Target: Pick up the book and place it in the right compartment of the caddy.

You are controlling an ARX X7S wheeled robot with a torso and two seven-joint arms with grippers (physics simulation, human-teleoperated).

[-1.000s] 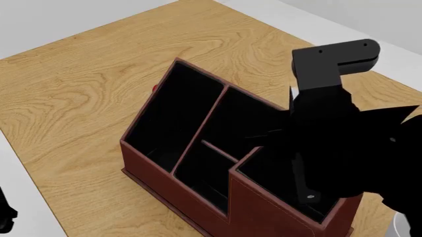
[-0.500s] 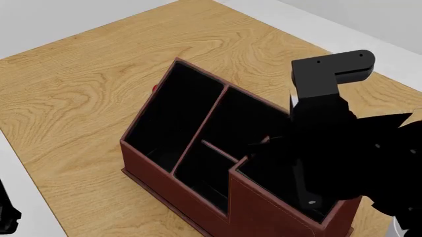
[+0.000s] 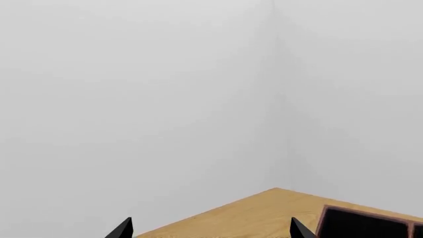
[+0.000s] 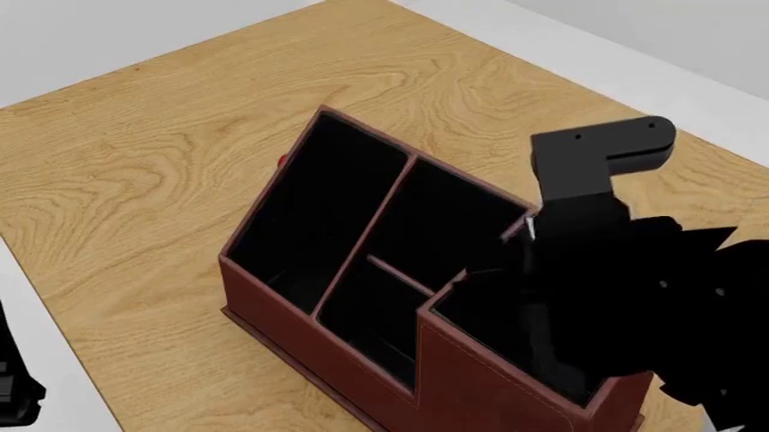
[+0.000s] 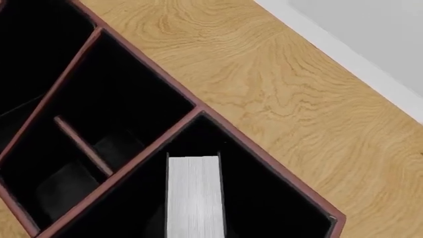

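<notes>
The reddish-brown caddy (image 4: 288, 315) with a black interior stands on the wooden table. My right gripper (image 4: 547, 288), black against black, reaches down into the tall right compartment (image 4: 481, 378). It is shut on the black book, whose white page edge (image 5: 193, 196) stands upright inside the right compartment (image 5: 264, 153), close to the dividing wall. A sliver of that page edge (image 4: 525, 229) shows in the head view too. My left gripper (image 3: 211, 230) is open and empty, off the table's near left corner, far from the caddy.
The long narrow section (image 4: 319, 207) and the divided middle section (image 4: 415, 261) lie left of the tall one. A small red thing (image 4: 280, 163) peeks out behind the caddy's left wall. Bare wooden table (image 4: 157, 153) lies around the caddy; the left arm (image 4: 14, 382) sits at the lower left.
My right arm has sunk lower, taking the book deeper into the right compartment. The left arm has shifted slightly at the lower left edge.
</notes>
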